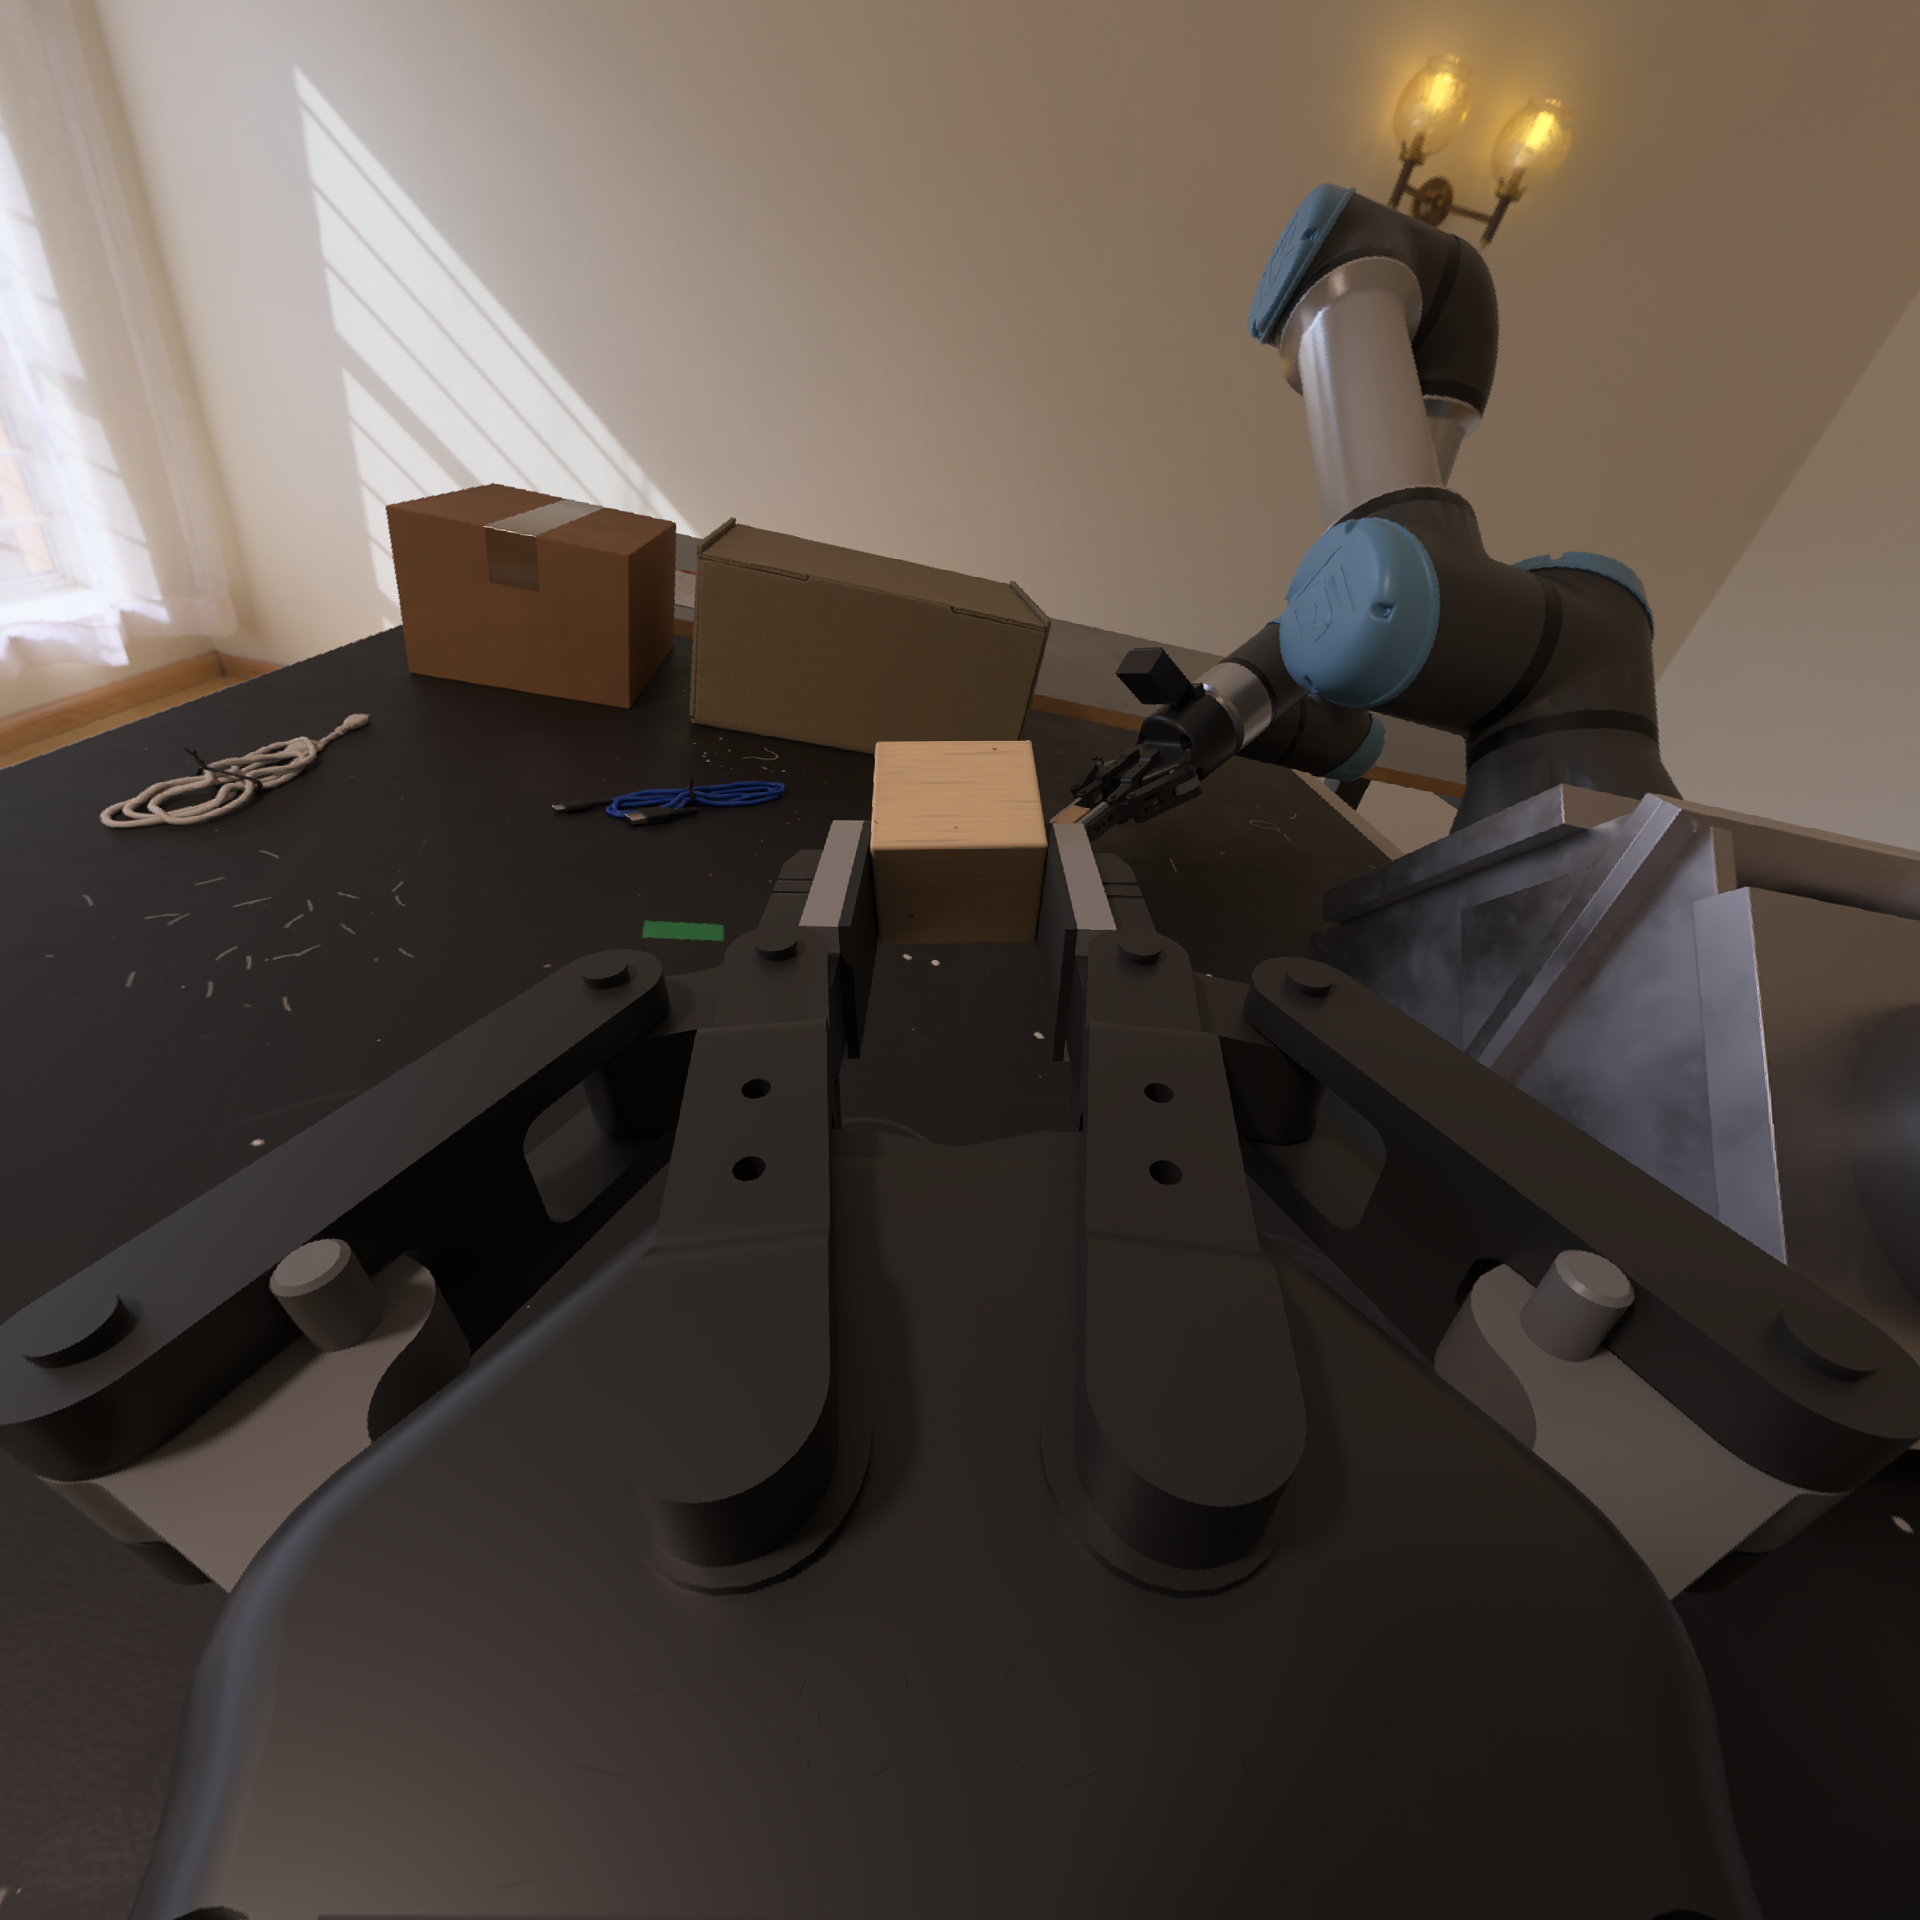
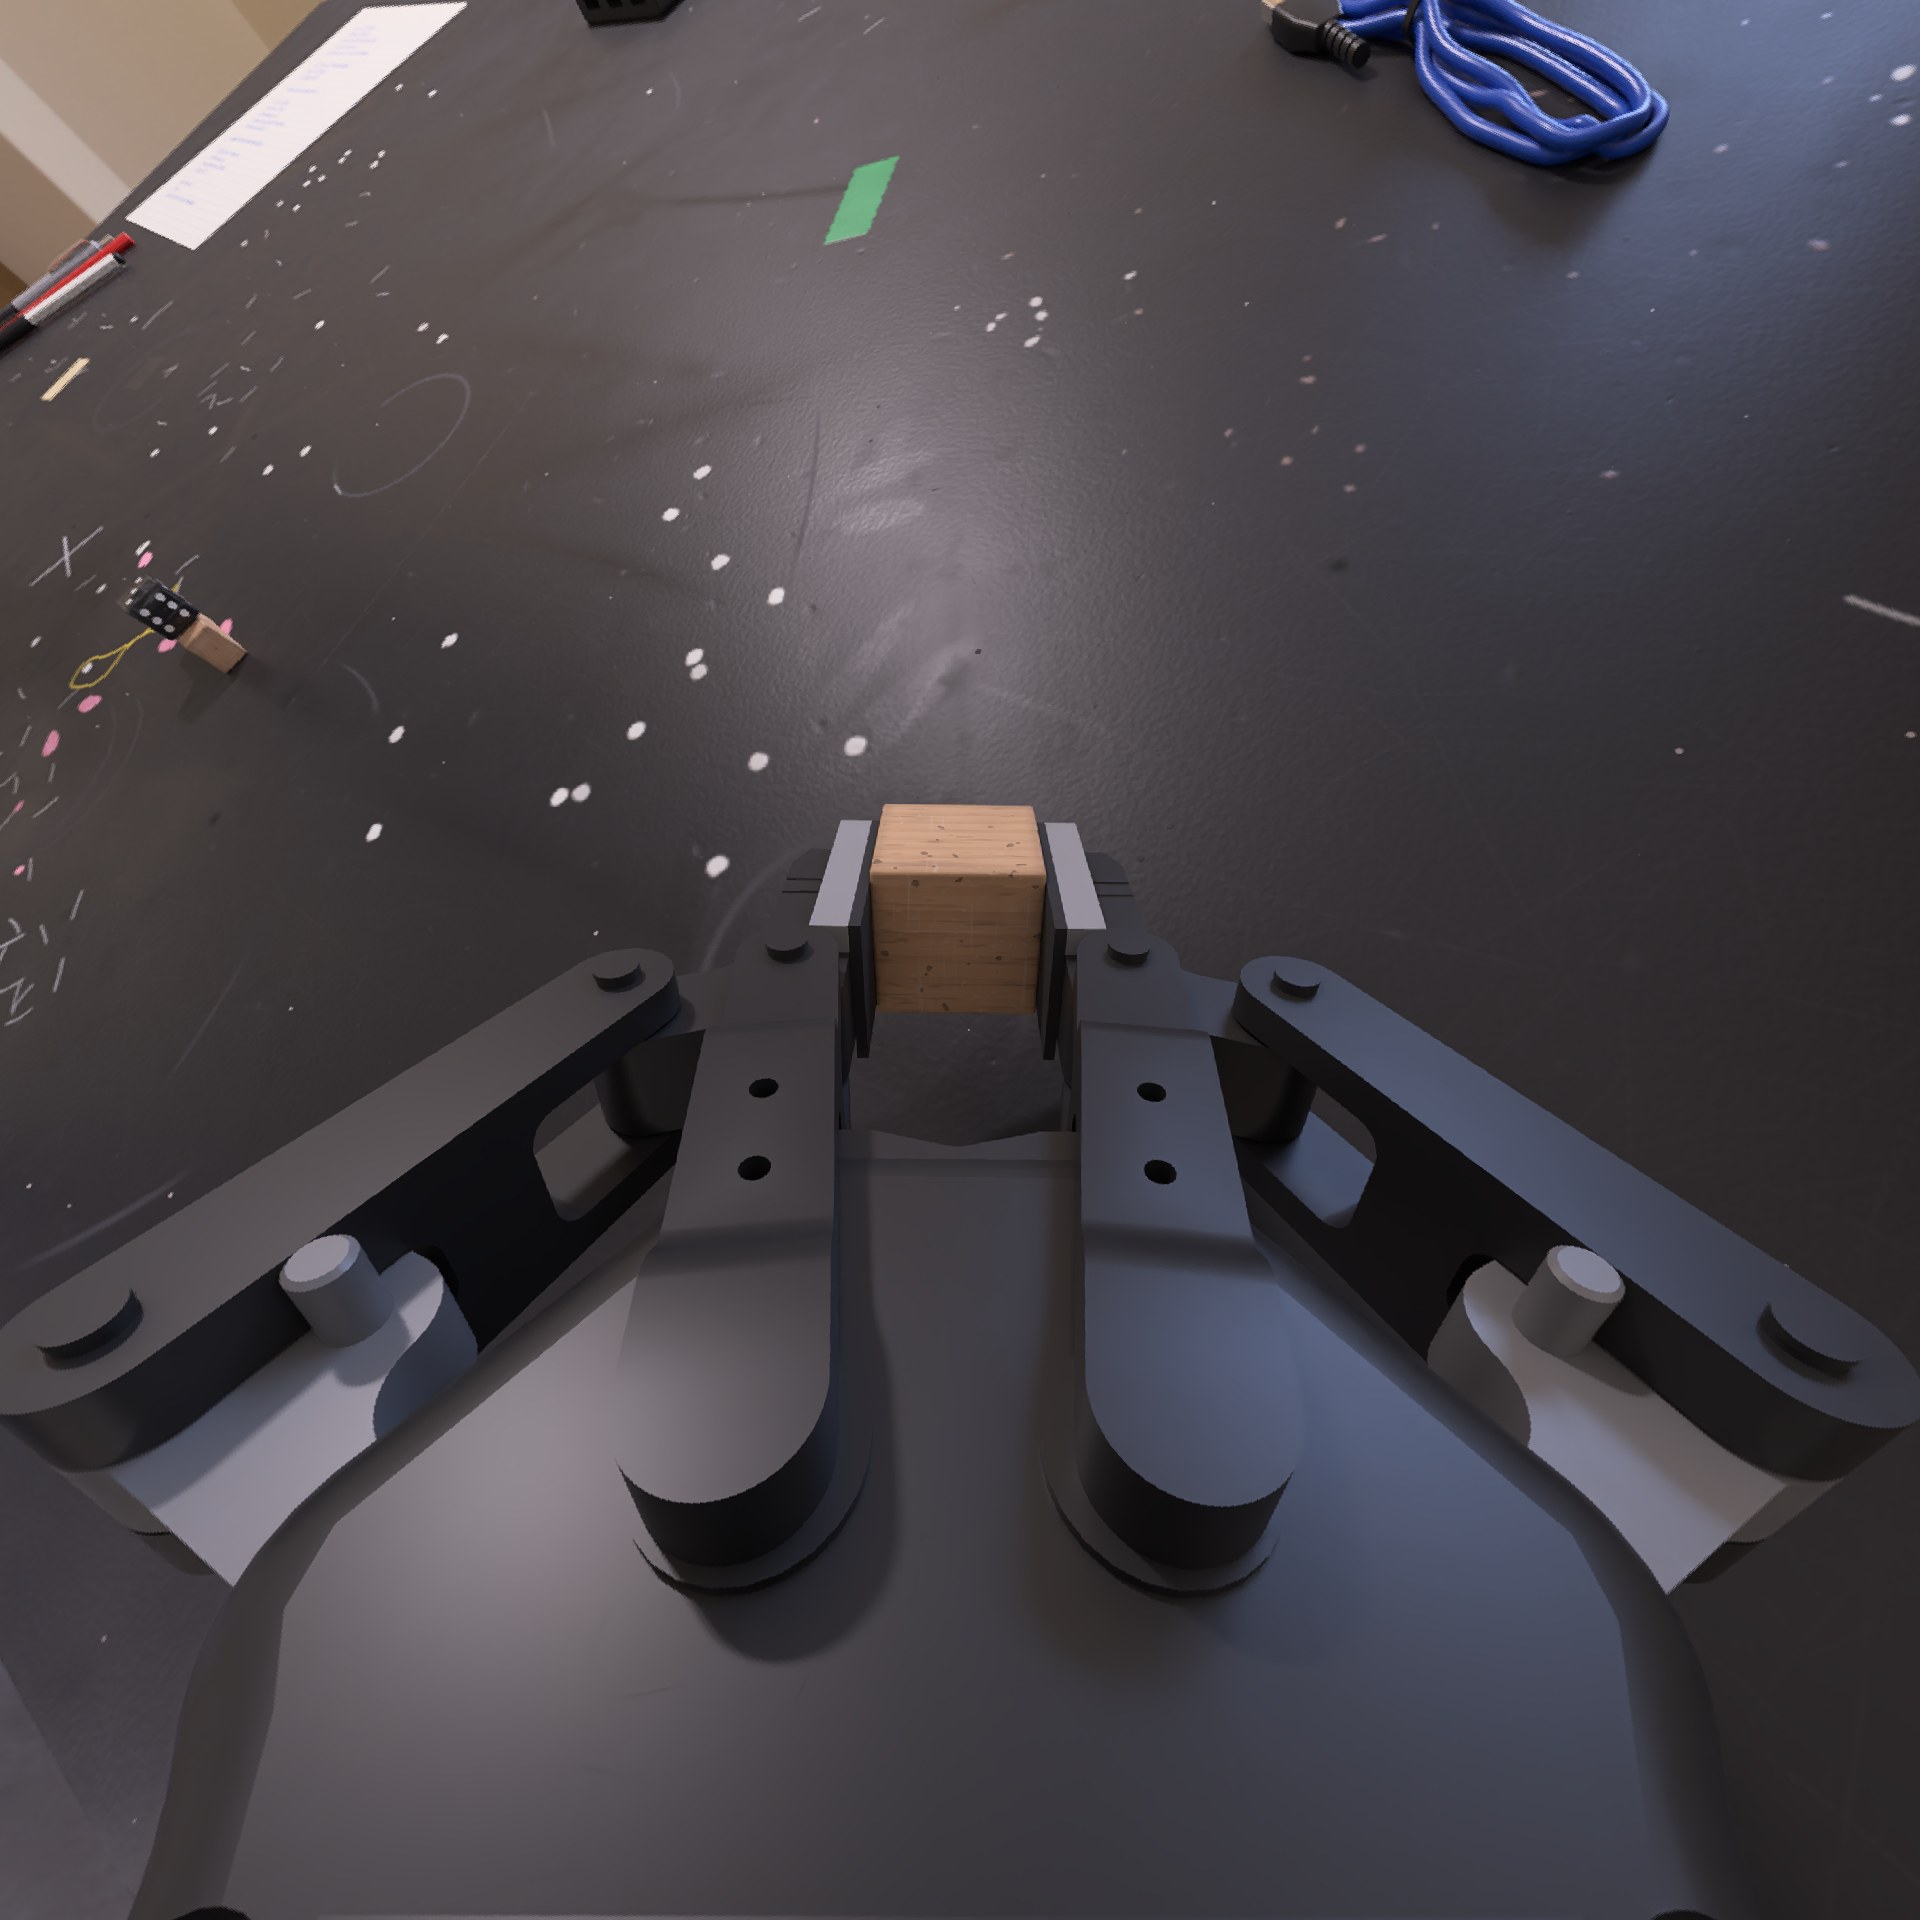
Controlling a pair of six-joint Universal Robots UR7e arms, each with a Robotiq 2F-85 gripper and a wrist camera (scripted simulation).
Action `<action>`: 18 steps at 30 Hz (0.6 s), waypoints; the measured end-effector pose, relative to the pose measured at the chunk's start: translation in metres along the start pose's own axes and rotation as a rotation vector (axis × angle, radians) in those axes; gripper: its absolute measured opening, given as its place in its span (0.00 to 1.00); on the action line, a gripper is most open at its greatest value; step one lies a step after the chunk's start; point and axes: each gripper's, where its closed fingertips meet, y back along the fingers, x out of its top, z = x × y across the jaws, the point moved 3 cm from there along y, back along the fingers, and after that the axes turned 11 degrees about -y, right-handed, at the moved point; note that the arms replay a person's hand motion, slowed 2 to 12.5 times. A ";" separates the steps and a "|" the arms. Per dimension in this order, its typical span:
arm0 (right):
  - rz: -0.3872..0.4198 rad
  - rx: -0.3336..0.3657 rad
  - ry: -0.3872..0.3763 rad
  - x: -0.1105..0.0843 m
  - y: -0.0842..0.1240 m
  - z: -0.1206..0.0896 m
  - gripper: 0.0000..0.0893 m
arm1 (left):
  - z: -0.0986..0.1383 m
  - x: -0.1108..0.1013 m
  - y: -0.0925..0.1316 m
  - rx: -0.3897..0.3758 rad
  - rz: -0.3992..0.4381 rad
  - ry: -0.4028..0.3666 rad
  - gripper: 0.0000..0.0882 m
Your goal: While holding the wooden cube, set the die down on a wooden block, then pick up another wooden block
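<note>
My left gripper (image 1: 956, 883) is shut on a pale wooden cube (image 1: 956, 836) and holds it above the dark table. My right gripper (image 2: 956, 904) is shut on a speckled wooden block (image 2: 956, 909), also off the table. In the left wrist view the right gripper (image 1: 1117, 795) shows small, just right of my cube. In the right wrist view a black die with white dots (image 2: 161, 606) sits on top of another wooden block (image 2: 213, 644) far left on the table.
Two cardboard boxes (image 1: 530, 592) (image 1: 868, 639) stand at the table's back. A white rope (image 1: 223, 784), a blue cable (image 2: 1527, 88), a green tape strip (image 2: 862, 200), a paper sheet (image 2: 296, 114) and pens (image 2: 68, 286) lie on the table. A metal structure (image 1: 1621, 997) stands right.
</note>
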 end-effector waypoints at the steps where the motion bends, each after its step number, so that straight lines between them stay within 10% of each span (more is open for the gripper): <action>1: 0.000 0.000 0.000 0.000 0.000 0.000 0.28 | 0.000 0.000 0.000 0.000 0.000 -0.001 0.31; 18: -0.001 -0.002 0.001 0.000 0.000 0.000 0.28 | 0.002 0.001 0.000 -0.011 -0.002 -0.003 0.31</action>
